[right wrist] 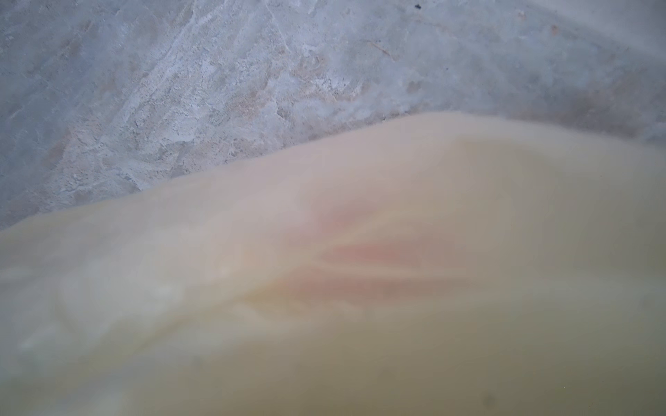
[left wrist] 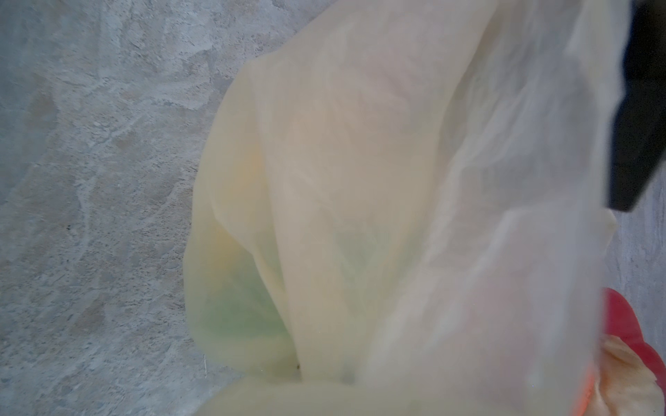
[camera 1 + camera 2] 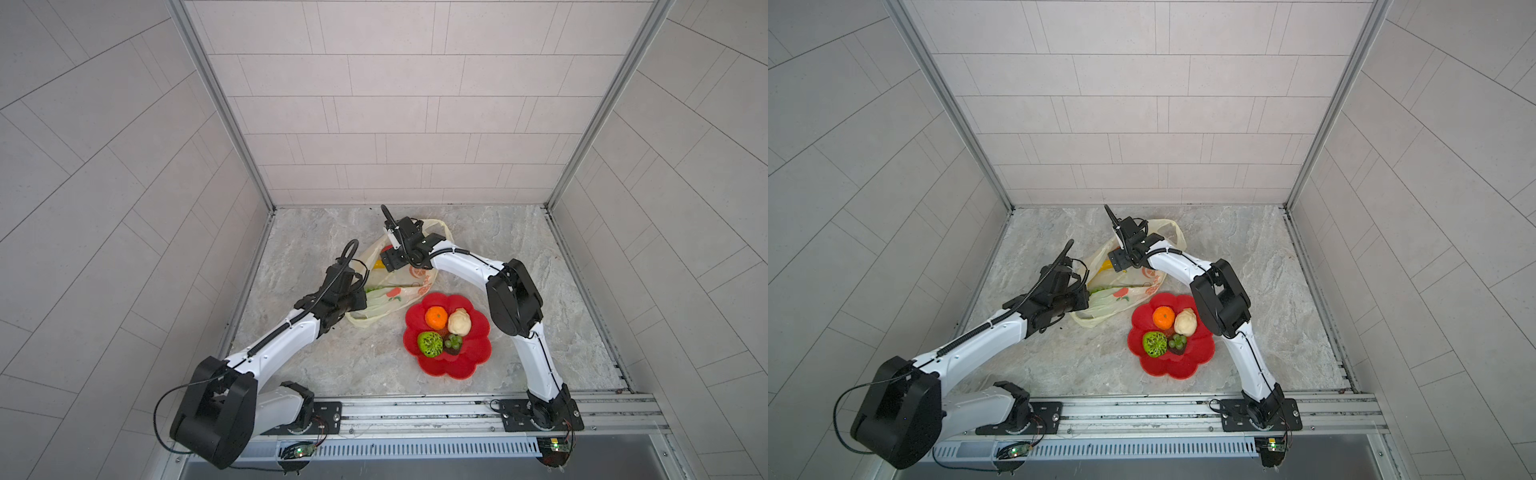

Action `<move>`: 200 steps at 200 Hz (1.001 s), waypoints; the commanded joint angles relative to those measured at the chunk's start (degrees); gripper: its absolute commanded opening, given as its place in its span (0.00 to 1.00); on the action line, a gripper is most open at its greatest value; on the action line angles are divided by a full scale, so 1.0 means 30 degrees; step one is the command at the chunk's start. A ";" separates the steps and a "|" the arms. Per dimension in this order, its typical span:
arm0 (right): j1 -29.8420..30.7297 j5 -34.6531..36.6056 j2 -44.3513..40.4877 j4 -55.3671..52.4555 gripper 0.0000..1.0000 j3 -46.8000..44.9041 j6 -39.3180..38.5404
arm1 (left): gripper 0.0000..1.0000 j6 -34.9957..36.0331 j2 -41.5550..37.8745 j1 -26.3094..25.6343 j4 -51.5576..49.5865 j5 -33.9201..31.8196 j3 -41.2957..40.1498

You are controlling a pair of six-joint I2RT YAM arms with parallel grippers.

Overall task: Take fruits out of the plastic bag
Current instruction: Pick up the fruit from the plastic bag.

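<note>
Grey marbled bench (image 3: pixel 316 361) floors the pale tiled booth. At its middle lies the thin translucent pale-yellow plastic bag (image 3: pixel 399 297) with orange prints, a yellow toy banana (image 3: pixel 378 264) showing inside. Our left claw (image 3: pixel 362 297) is pinched shut on the bag's edge. Our right claw (image 3: pixel 390 262) sits at the bag's mouth; we cannot tell how far open it is. Beside the bag, the red flower-shaped plate (image 3: pixel 473 357) holds a toy orange (image 3: pixel 436 316), cream bulb (image 3: pixel 459 322), green netted ball (image 3: pixel 429 344) and green grapes (image 3: pixel 453 341).

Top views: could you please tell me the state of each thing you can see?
plastic bag: lying open, yellow fruit inside
orange: on red plate
cream bulb: on plate
green ball: on plate
grapes: on plate
left gripper: shut on bag edge
right gripper: at bag mouth, jaws hidden
</note>
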 commanded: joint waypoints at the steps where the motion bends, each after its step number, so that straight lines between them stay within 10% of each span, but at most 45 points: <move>1: -0.0260 -0.0228 0.0945 -0.0678 0.84 0.1350 -0.0520 | 0.12 -0.0084 -0.0141 0.0105 0.0199 0.0016 -0.0174; 200: -0.0396 -0.0668 0.5372 -0.3476 0.75 0.7163 -0.0820 | 0.12 -0.0072 0.0006 0.0138 0.0214 -0.0101 -0.0180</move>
